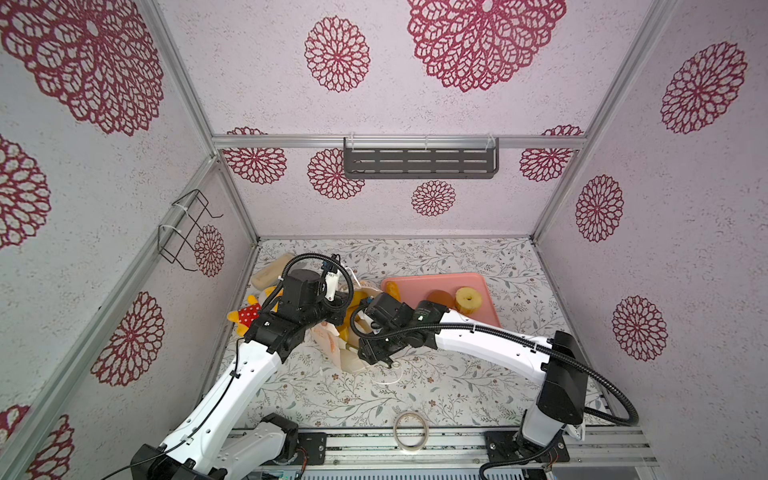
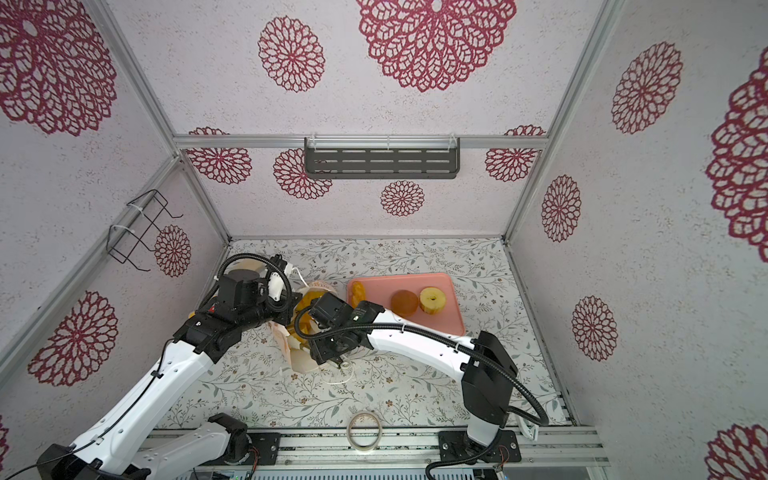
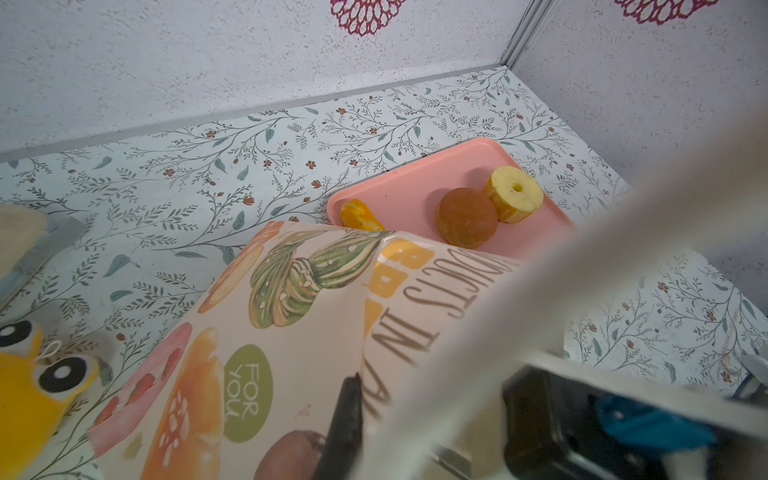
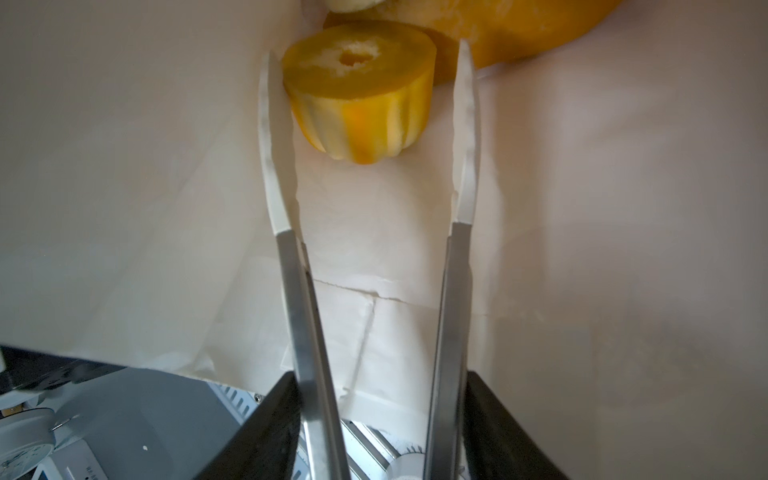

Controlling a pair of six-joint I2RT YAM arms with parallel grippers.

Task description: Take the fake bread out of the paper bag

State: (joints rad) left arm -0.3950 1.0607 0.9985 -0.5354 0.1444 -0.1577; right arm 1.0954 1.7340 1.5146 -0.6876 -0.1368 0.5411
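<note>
The paper bag (image 1: pixel 332 345) lies tipped on the floral table, printed side up in the left wrist view (image 3: pixel 291 332). My left gripper (image 1: pixel 343 297) is shut on the bag's rim; one dark finger (image 3: pixel 347 415) presses its wall. My right gripper (image 4: pixel 380 382) is shut on metal tongs (image 4: pixel 299 291) that reach inside the bag. The tongs' white tips stand apart on either side of a yellow ring-shaped fake bread (image 4: pixel 361 91), with a larger golden loaf (image 4: pixel 519 33) behind it. On the pink tray (image 2: pixel 453 320) lie a brown bun (image 2: pixel 404 302), a yellow ring (image 2: pixel 432 300) and an orange piece (image 2: pixel 356 291).
A yellow plush toy (image 1: pixel 249 316) and a beige block (image 1: pixel 270 270) sit at the far left behind the left arm. A tape roll (image 1: pixel 411 430) lies at the front edge. A wire rack (image 1: pixel 187 232) hangs on the left wall, a dark shelf (image 1: pixel 419 162) on the back wall.
</note>
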